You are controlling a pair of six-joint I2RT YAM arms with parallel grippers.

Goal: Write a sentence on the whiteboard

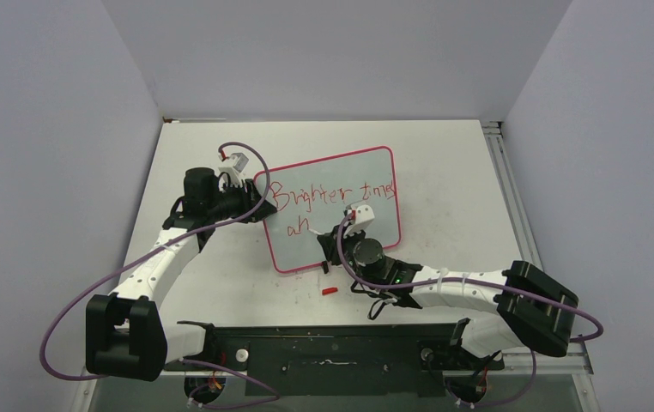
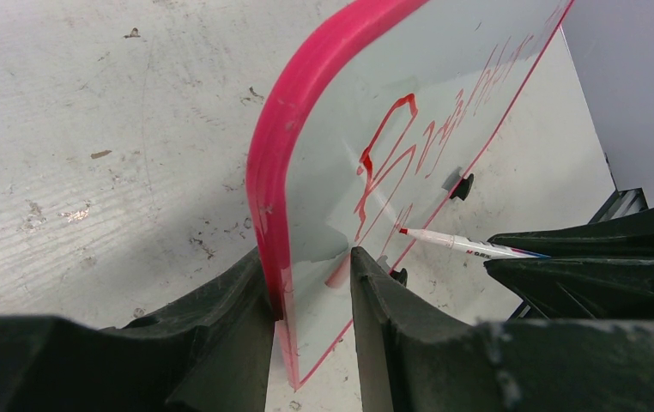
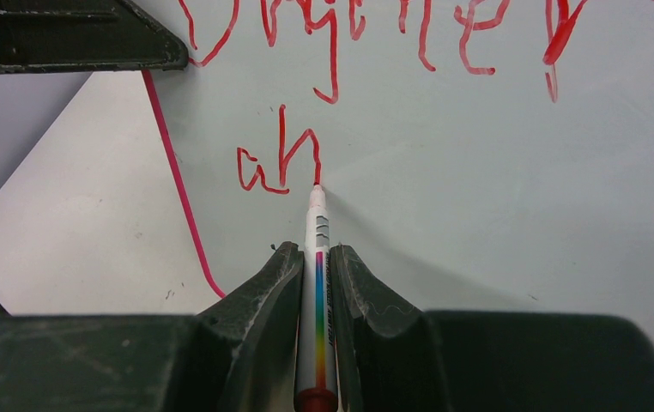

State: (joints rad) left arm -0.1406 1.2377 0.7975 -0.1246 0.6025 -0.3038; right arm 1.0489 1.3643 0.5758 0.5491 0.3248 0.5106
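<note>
The white worktop [image 1: 444, 172] carries the whiteboard [image 1: 302, 251] near its middle. The board lies slightly askew, with its upper right corner turned toward 1 o'clock in the overhead view.

The left arm reaches in from 8 o'clock. Its claw [image 1: 259, 206] sits at the board's 9 o'clock edge. In the left wrist view this claw [image 2: 311, 266] is clamped on the pink-red frame, one finger on each face of the board.

The right arm comes in from 4 o'clock and crosses the board's lower edge. Its claw [image 1: 345, 227] hangs over the lower half of the white face. In its own wrist view the claw [image 3: 315, 257] is closed tight on a white marker [image 3: 316, 225] with a rainbow stripe down its barrel. The marker points to 10 o'clock in the overhead view.

The sentence [image 1: 332, 196] stands in red. "Brighter times" runs across the upper part of the board, and "ah" [image 3: 276, 163] begins a second line under it toward 7 o'clock. The marker's red tip touches the board at the foot of the "h".

A small red piece [image 1: 330, 291] lies on the worktop just off the board's 6 o'clock edge, beside the right arm.
</note>
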